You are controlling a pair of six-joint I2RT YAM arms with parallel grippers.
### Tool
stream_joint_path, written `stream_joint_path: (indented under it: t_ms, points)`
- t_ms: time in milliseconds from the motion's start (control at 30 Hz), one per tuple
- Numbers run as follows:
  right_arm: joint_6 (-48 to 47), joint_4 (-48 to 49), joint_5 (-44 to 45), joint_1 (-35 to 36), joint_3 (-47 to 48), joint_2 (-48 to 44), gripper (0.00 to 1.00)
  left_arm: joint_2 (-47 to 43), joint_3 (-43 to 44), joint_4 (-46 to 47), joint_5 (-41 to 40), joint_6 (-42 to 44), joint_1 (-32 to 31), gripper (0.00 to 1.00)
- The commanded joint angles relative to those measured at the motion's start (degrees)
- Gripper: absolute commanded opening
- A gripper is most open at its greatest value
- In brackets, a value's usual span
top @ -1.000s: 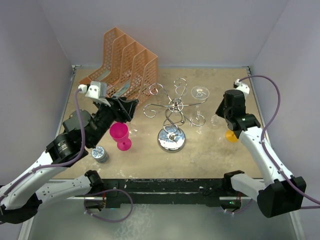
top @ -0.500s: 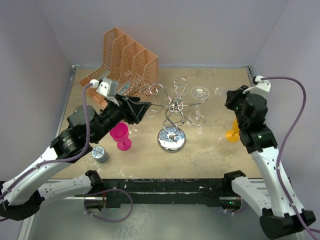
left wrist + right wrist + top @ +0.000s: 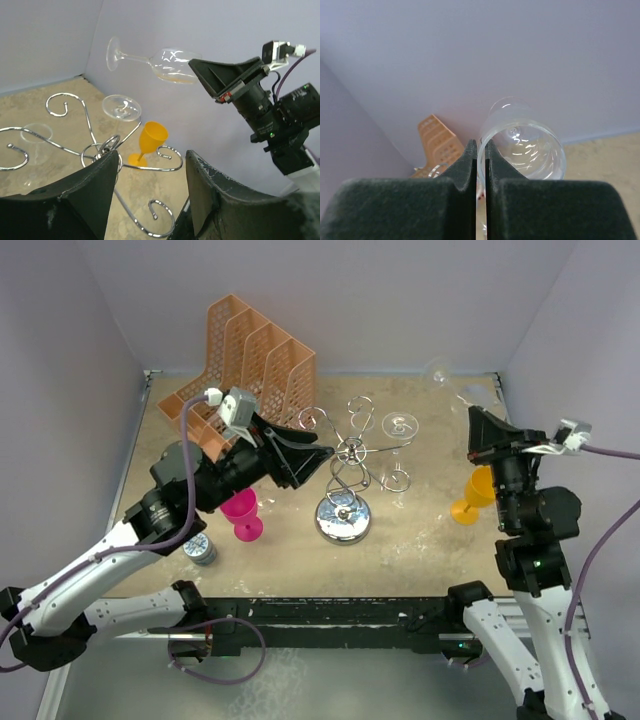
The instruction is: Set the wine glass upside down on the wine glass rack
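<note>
Table: bore everything except the held glass; orange mesh file organiser: lay at the far left, no part of the task; wine glass rack: stood at mid-table between the two arms on a round chrome base, with curled loop arms splayed outward for catching a foot and letting a bowl hang below; already carried one clear glass foot-up on its right side; left gripper: hovered just over the rack's left side with jaws spread wide and nothing between them, seemingly posted there to steady the stand or to take over the glass, purpose not determinable; right gripper: hung high over the table's far right, jaws pinched almost together on the thin rim wall of the wine glass; wine glass: was carried in the air lying on its side, foot pointing away from the gripper toward the back wall, above the rack and well apart from it; judged not yet inverted and not yet hung; was gripped at the rim, probably to leave stem and foot free for a loop; risked slipping, given smooth glass and so narrow a hold; orange goblet: stood upright on the table below the right wrist; pink goblet and small tin: stood near the left arm, touched by neither gripper.
</note>
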Motion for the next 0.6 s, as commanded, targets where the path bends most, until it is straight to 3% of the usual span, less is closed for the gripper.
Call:
stream_joint_path:
  t_ms: [0, 300, 567]
  points:
    - [3.7, 14.8, -7.8, 0.0, 0.2, -3.3, 0.00, 2.1, 1.8, 10.3, -0.9, -8.0, -0.2, 0.54]
    - [10.3, 24.4, -14.5, 0.0, 0.2, -5.4, 0.00, 11.5, 5.6, 27.6, -3.2, -26.0, -0.3, 0.54]
    - [17.7, 35.1, -17.4, 0.0, -4.4, -6.3, 0.00, 23.4, 14.2, 32.8, -10.1, -34.8, -1.5, 0.53]
